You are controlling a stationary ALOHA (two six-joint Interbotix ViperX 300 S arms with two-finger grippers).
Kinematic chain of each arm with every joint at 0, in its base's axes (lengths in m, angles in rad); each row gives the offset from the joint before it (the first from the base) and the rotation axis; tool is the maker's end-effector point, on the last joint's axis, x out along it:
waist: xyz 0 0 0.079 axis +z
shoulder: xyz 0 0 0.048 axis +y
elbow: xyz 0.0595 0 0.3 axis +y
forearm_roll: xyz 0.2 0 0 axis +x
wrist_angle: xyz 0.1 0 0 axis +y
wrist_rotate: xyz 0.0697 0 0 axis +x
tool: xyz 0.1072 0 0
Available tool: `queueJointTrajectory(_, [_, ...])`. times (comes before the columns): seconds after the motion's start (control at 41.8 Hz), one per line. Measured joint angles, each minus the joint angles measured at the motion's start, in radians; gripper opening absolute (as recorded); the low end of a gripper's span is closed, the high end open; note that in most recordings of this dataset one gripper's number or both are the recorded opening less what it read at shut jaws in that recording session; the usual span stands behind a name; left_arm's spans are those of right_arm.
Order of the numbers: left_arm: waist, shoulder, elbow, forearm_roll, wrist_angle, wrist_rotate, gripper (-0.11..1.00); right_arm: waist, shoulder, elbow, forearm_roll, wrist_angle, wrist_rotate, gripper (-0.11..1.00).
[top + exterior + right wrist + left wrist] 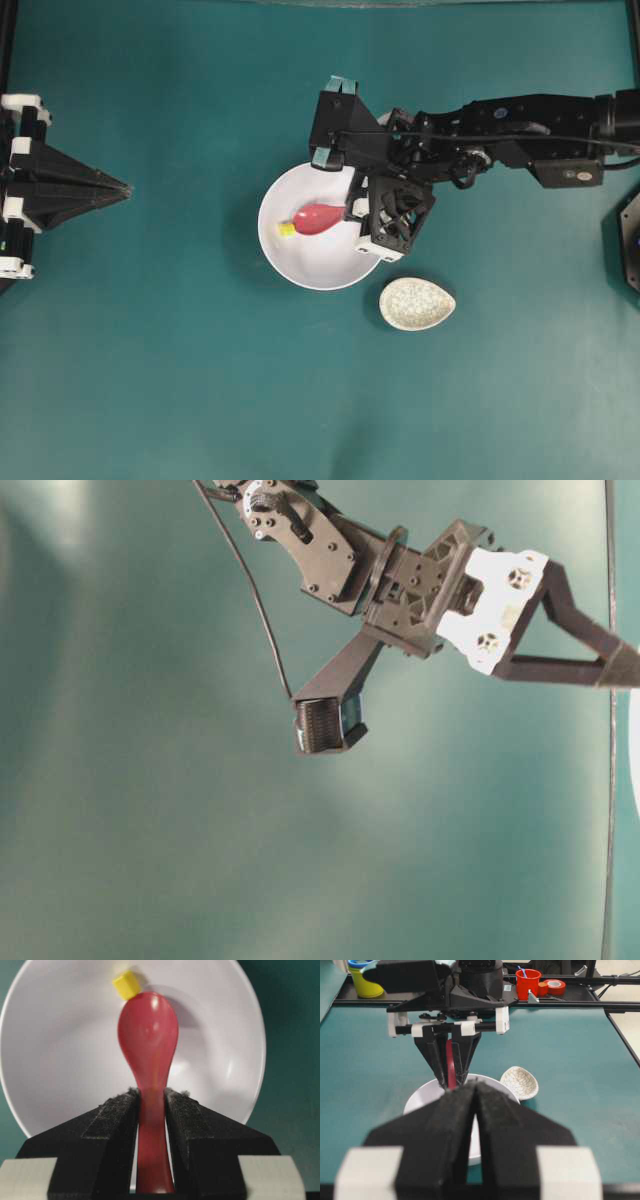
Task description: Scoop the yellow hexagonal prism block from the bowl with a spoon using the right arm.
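Teal table (150, 350) w/ bowl (300, 265), spoon rest (417, 304)

I see the block (287, 229) in the bowl (300, 262) mid-surface, touching the spoon's (320, 217) tip; spoon rest (417, 304) just right.

One white bowl (300, 262), one pink-red spoon (318, 217), one yellow hexagonal block (287, 229), one speckled spoon rest (417, 304). Two grippers: left gripper (122, 188), right gripper (151, 1097). Behind the right gripper: one red cup (528, 983), one yellow cup (366, 985), one red tape roll (554, 986).

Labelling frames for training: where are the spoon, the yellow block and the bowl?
spoon (149, 1035): right wrist view, middle of scoop.
yellow block (127, 985): right wrist view, top face.
bowl (300, 265): overhead view, bare inner wall.
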Motion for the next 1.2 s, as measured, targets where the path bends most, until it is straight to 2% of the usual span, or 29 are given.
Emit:
queueJointTrajectory(0.215, [0.0,0.0,0.0,-0.002,0.0,-0.002,0.0,-0.002,0.0,-0.02,0.008,-0.034,0.002,0.24])
queueJointTrajectory(0.383, [0.0,-0.002,0.0,0.0,0.0,-0.002,0.0,0.0,-0.002,-0.034,0.014,0.002,0.002,0.24])
queueJointTrajectory(0.527, [0.0,0.0,0.0,-0.002,0.0,-0.002,0.0,-0.002,-0.026,-0.035,0.014,0.063,0.017,0.24])
queueJointTrajectory(0.694, [0.0,0.0,0.002,0.0,-0.002,-0.002,0.0,-0.002,-0.067,-0.035,0.014,0.133,0.069,0.24])
queueJointTrajectory(0.838, [0.0,0.0,0.0,0.0,0.0,-0.002,0.0,-0.002,-0.089,-0.044,0.014,0.253,0.117,0.24])
queueJointTrajectory(1.006, [0.0,0.0,0.002,-0.002,0.0,-0.002,0.0,-0.002,-0.086,-0.078,0.003,0.402,0.156,0.24])
queueJointTrajectory(1.197, [0.0,0.0,0.0,-0.002,0.0,-0.002,0.0,-0.002,-0.046,-0.138,-0.017,0.485,0.17,0.24])
